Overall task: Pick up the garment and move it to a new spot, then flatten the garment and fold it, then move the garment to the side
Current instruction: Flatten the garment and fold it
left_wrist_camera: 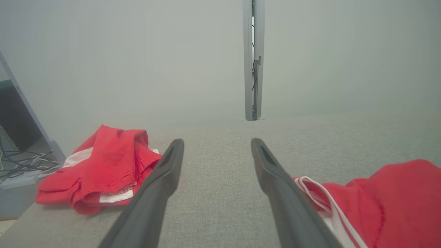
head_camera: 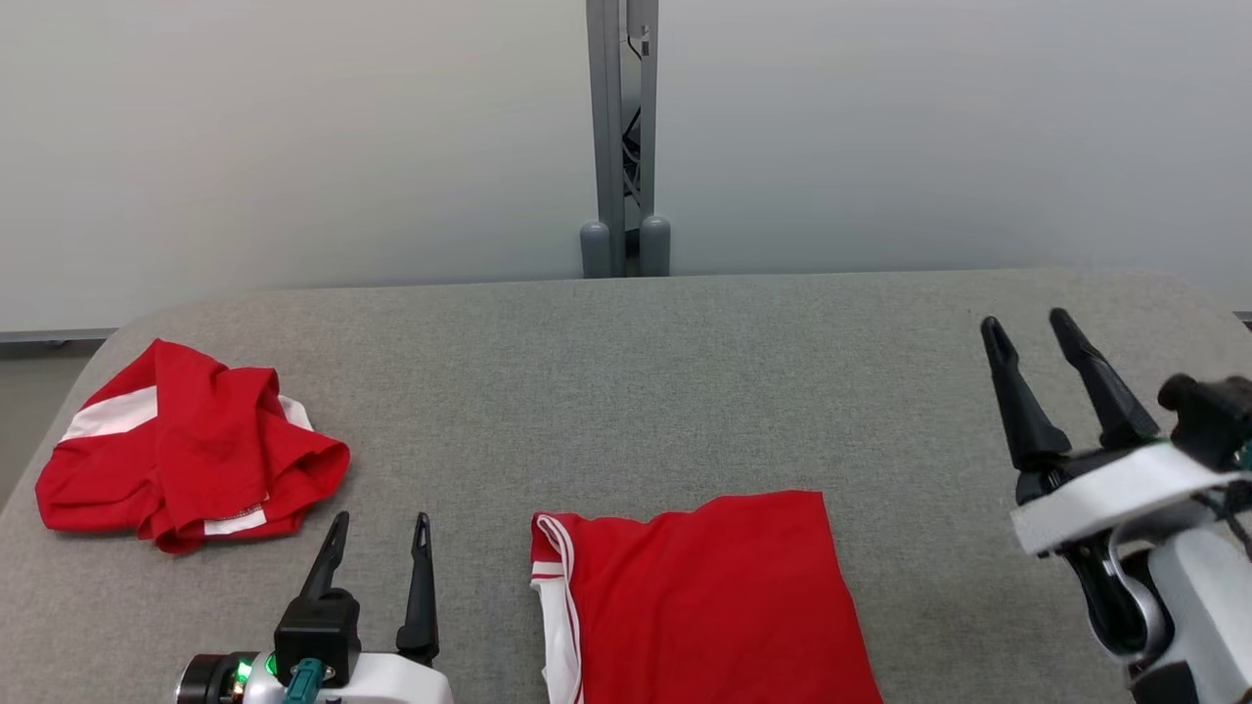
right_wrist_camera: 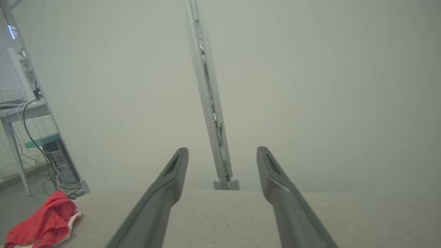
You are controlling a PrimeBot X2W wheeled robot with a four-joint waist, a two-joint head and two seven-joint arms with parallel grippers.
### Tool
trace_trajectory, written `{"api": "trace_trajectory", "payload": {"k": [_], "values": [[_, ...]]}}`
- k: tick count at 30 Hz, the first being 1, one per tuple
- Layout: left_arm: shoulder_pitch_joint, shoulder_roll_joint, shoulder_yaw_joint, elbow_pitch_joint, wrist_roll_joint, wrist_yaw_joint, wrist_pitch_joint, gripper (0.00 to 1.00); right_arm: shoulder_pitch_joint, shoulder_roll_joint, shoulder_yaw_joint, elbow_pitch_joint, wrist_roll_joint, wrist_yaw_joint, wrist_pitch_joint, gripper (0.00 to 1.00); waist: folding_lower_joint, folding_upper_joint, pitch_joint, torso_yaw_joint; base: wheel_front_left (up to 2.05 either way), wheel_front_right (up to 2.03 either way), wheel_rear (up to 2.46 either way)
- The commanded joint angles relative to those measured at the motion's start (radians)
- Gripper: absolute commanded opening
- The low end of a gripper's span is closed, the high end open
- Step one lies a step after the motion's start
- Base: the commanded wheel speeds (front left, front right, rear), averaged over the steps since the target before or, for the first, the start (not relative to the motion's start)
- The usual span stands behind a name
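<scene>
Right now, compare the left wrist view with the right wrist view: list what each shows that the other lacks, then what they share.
Left wrist view, not the right: the flat red garment with white trim, lying beside the left end effector, which is open.
Right wrist view, not the left: a desk with a computer tower under it, and the right end effector, also open.
Both: the crumpled red-and-white garment at the left, the grey table, and the upright post against the pale wall.

Head cam looks down/fwd over table; wrist cams low, facing post; all share crumpled garment.
</scene>
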Motion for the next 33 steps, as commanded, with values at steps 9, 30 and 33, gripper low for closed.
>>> {"api": "trace_trajectory", "payload": {"k": [9,30,33], "values": [[0.01,0.004,0.006,-0.049,-0.001,0.011,-0.003,1.0,0.287,0.18,-0.285,-0.21,-0.467,0.0,-0.001,1.0,0.0,-0.0001,0.005,-0.011,0.0,0.0,0.0],[0.011,0.004,-0.01,-0.098,0.026,0.016,-0.003,1.0,0.357,0.247,-0.257,-0.256,-0.524,0.0,-0.001,0.0,0.0,-0.0001,0.019,0.031,0.0,0.0,0.0],[0.008,0.004,-0.011,-0.095,0.029,0.013,-0.003,1.0,0.351,0.25,-0.201,-0.248,-0.514,0.0,-0.001,0.0,0.0,-0.0001,0.023,0.056,0.0,0.0,0.0]]}}
